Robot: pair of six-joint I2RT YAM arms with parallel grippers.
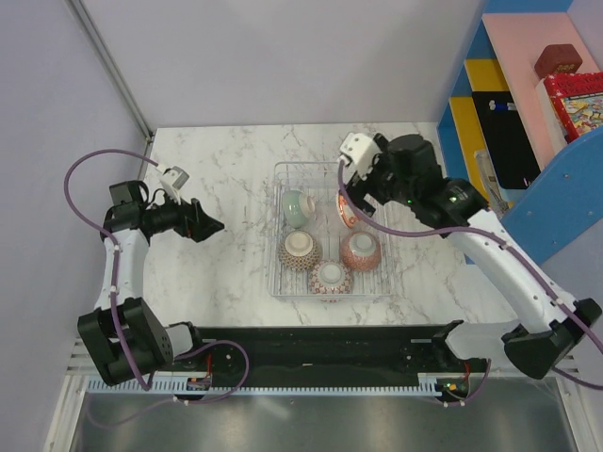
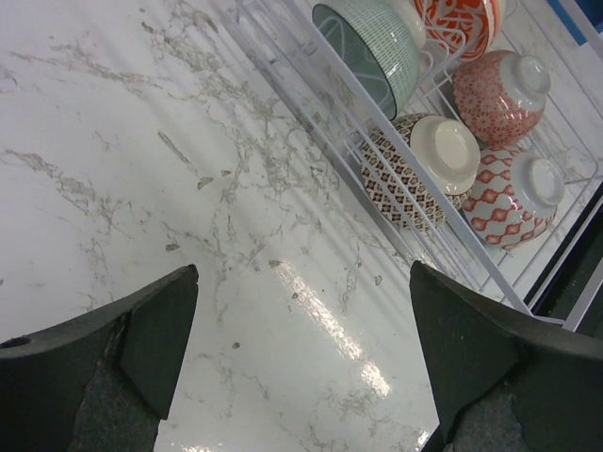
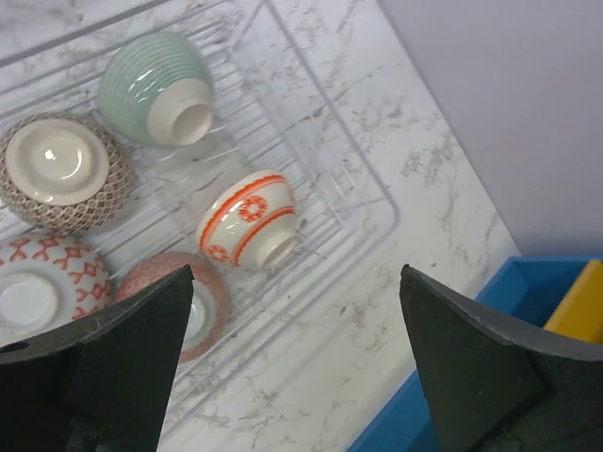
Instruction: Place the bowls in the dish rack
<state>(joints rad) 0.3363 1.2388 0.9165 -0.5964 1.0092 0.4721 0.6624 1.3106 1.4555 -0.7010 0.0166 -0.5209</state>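
The silver wire dish rack (image 1: 276,235) stands mid-table and holds several bowls. A celadon green bowl (image 1: 296,207) and an orange-and-white bowl (image 1: 347,212) lean on their sides at the back. A brown-patterned bowl (image 1: 300,250), a pink speckled bowl (image 1: 361,251) and a red-and-white bowl (image 1: 331,279) lie upside down in front. My left gripper (image 1: 215,226) hovers open over bare marble, left of the rack (image 2: 311,89). My right gripper (image 1: 358,193) hangs open above the rack's far right corner (image 3: 377,188), with the orange-and-white bowl (image 3: 247,218) below it. Neither gripper holds anything.
A blue shelf unit (image 1: 565,188) with a red box (image 1: 575,99) and coloured panels stands along the table's right side, close behind my right arm. Grey walls close the back and left. A black strip (image 1: 320,344) runs along the near edge.
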